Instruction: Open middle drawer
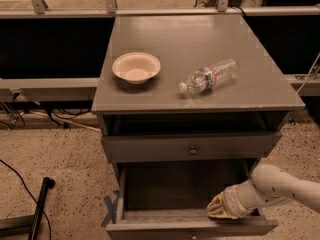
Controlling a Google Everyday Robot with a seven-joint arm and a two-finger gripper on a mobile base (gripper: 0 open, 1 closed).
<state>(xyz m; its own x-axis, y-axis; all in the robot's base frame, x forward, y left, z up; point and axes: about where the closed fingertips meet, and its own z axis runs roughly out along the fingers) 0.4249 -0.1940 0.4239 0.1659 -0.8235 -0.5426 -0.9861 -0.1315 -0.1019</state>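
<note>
The grey cabinet top [165,34] bears a cream bowl [136,67] and a lying bottle [209,76]; the hand [219,211] is inside its middle drawer [150,230].

The pincer [220,210] blocks the near right corner of the open middle drawer [165,218], whose left side seems free.

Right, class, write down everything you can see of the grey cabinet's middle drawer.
The middle drawer is grey-painted, seemingly wood, and stands pulled well out beneath the upper drawer. Its inside looks dark, with no contents visible. Its low front panel lies along the picture's bottom edge. The gripper sits against that panel's top edge, inside, at the picture's right.
</note>
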